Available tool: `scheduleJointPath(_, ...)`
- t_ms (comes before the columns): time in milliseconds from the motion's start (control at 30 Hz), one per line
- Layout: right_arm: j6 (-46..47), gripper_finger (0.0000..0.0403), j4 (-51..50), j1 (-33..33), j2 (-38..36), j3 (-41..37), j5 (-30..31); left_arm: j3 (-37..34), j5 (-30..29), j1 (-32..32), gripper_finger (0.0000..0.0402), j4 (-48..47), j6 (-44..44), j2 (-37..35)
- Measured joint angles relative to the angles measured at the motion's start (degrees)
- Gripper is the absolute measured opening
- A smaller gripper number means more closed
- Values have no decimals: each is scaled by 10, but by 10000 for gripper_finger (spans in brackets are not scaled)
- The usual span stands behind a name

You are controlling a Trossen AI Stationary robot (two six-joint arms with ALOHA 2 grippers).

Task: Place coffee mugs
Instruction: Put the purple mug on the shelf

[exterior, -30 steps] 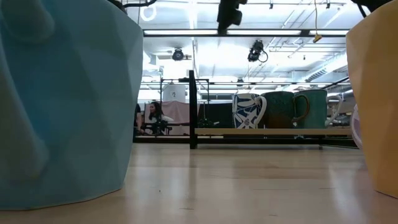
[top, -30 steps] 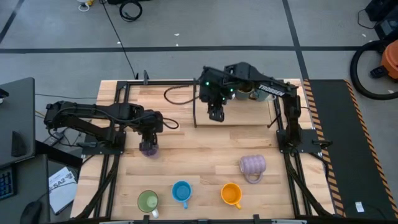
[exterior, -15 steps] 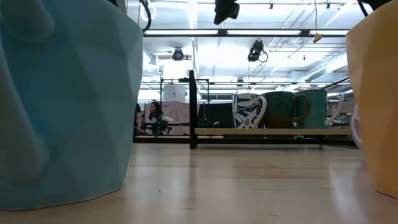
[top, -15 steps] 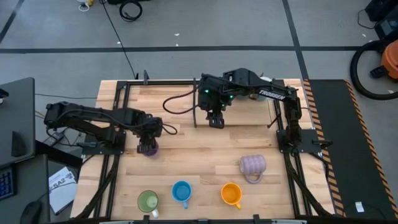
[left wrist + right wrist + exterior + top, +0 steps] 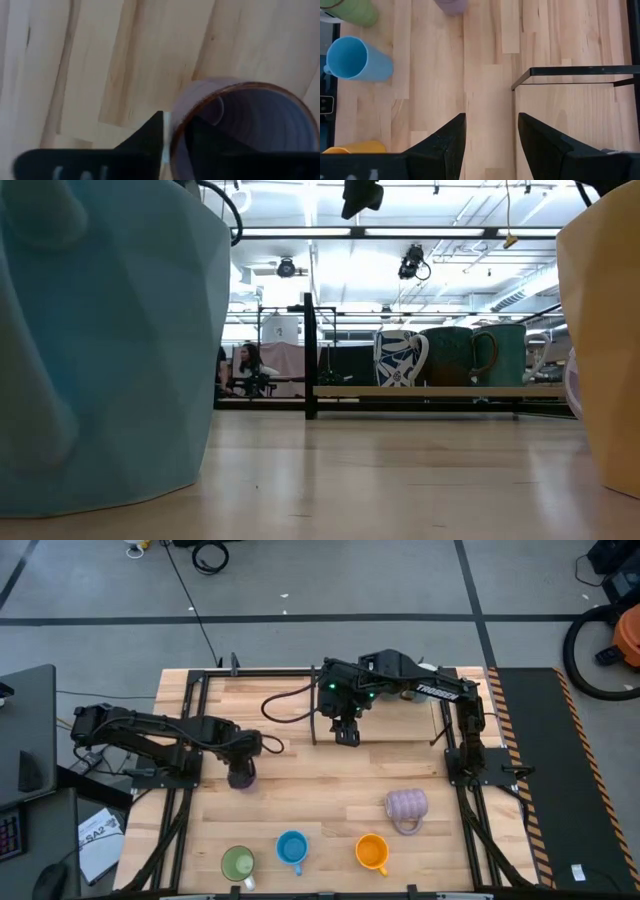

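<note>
My left gripper stands over the small lilac mug at the table's left middle, shut on its rim. The mug stands upright on the table. My right gripper hangs open and empty above the front of the raised shelf. The ribbed lavender mug lies on its side right of centre. Green, blue and orange mugs stand along the near edge. On the shelf stand a white patterned mug, a dark brown one and a green one. My left gripper holds the lilac mug by its rim wall, one finger outside and one finger inside the hollow. The fingers come from above, pointing down. The mug's base is on the table.
The black shelf frame with its uprights crosses the table's far half under my right arm. Bare wood lies between the lilac mug and the lavender one. People sit in the room beyond the table.
My right gripper moved a little toward the near edge, from above the shelf to its front. My left gripper crept toward the near edge, over the lilac mug, covering more of it. The mugs stayed where they were.
</note>
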Motion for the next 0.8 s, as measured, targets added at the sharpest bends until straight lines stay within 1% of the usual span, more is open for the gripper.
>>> scheduleJointPath(133, -4, 185, 2, 0, 0, 0, 0, 0, 0, 0, 30, 9, -82, 0)
scheduleJointPath(200, -5, 185, 7, 0, 0, 0, 0, 0, -4, 0, 19, 16, -136, 0)
scheduleJointPath(333, -6, 185, 20, -1, 0, 0, 0, 0, -7, 0, 20, 16, -282, 0)
scheduleJointPath(433, -6, 185, 32, -1, 0, 0, 0, 0, -7, 0, 29, 15, -382, 0)
scheduleJointPath(667, -6, 185, 58, -1, 0, 0, 0, 0, -7, 0, 25, 17, -541, 0)
scheduleJointPath(800, -20, 185, 66, -1, 0, 0, 0, 0, -7, 0, 31, 17, -617, 0)
